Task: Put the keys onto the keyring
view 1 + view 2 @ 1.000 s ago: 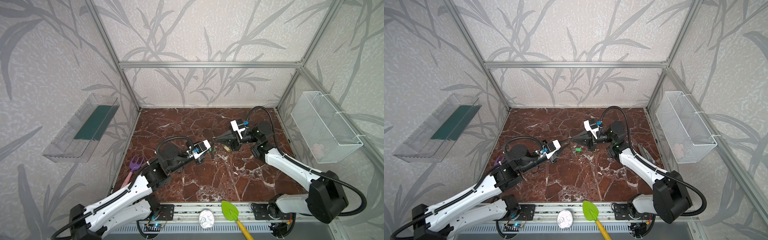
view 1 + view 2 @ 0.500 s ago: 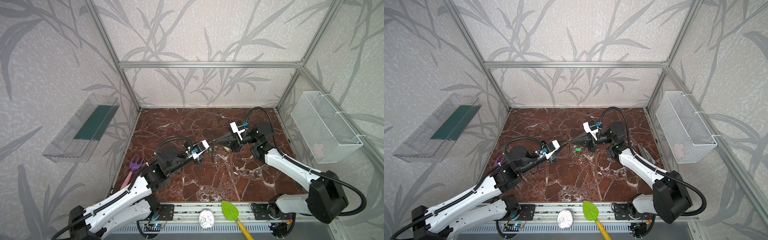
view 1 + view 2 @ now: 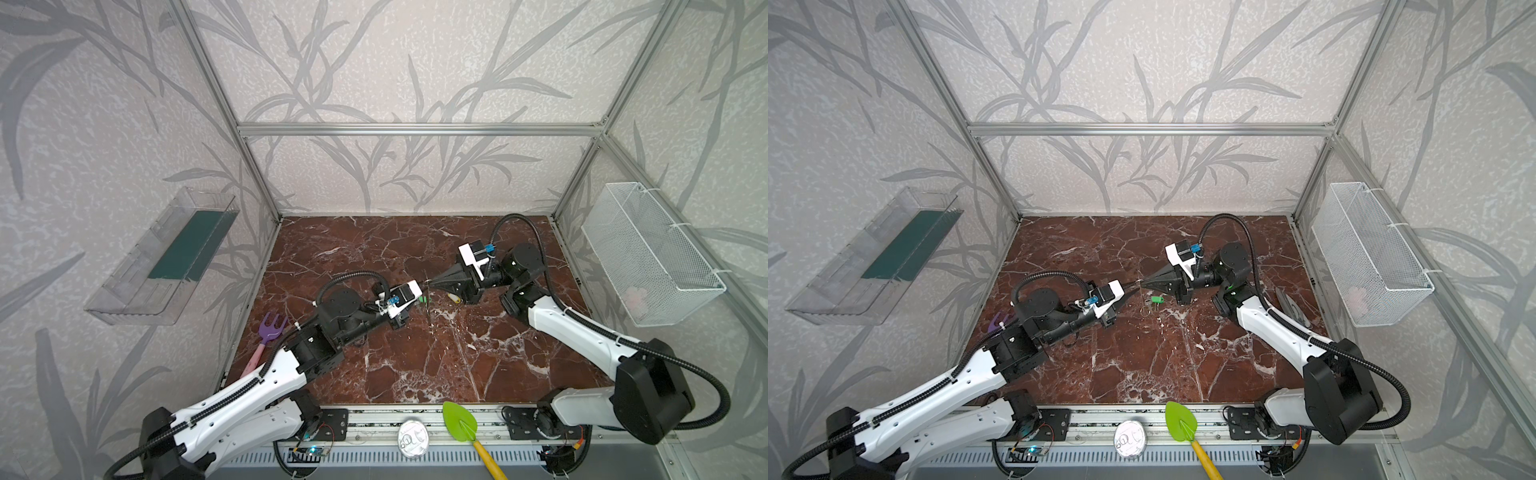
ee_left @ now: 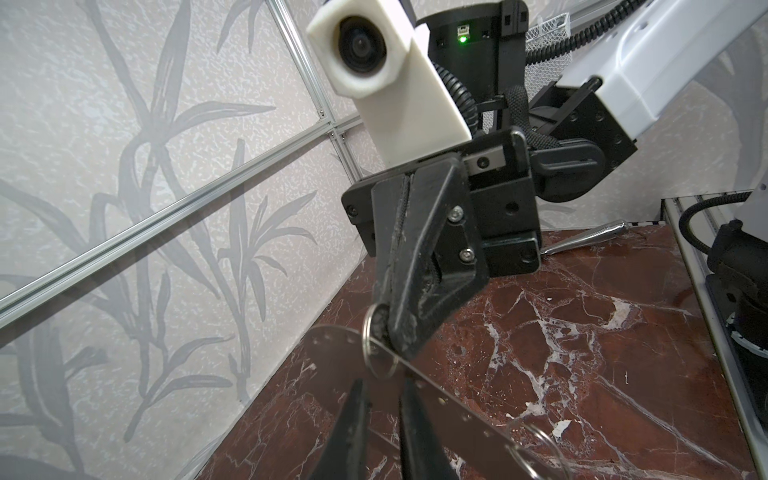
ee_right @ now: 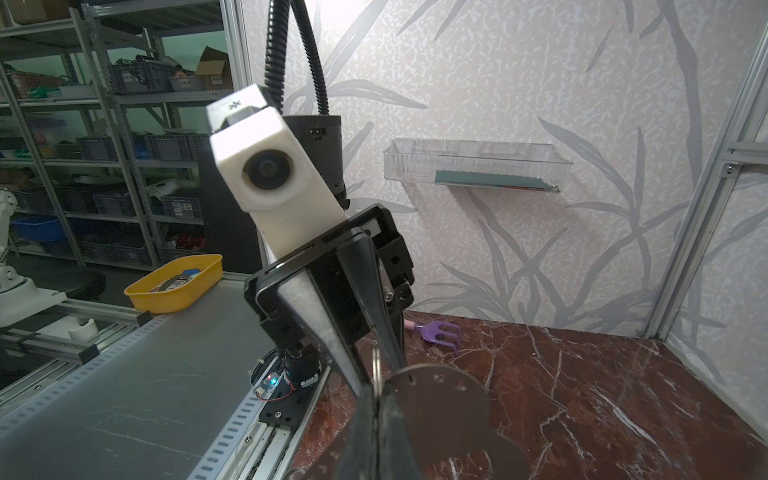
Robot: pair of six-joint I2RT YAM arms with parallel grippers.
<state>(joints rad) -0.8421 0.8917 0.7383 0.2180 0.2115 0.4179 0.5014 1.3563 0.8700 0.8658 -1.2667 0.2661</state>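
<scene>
Scanning from the left wall, I see the clear tray [image 3: 124,299] fixed there and the purple fork toy [image 3: 271,328] lying at the left edge of the marble floor [image 3: 415,361], well away from the work.

My left arm reaches in toward the middle, with the left gripper [image 4: 383,388] raised off the floor. Its wrist view shows a narrow gap between its fingers [image 4: 353,424]. The edge of the keyring [image 5: 440,407] crosses right at their tips, and I cannot tell whether they bite on the plate.

The keyring is up in the air between the two grippers, its row of small holes plain in the right wrist view. A small wire ring [image 5: 376,368] crosses the plate's edge at that spot. Just right of it sits the right gripper [image 4: 387,328], pointing at my left one tip to tip. Its jaws are pressed together and pinch that ring.

Both keys lie on the floor below, not on the plate. The green-tagged key [image 3: 1156,299] is just beside the meeting tips. The yellow-tagged key [image 3: 454,297] is a little farther right, under the right gripper's body.

On the right wall hangs the white wire basket [image 3: 648,257].
</scene>
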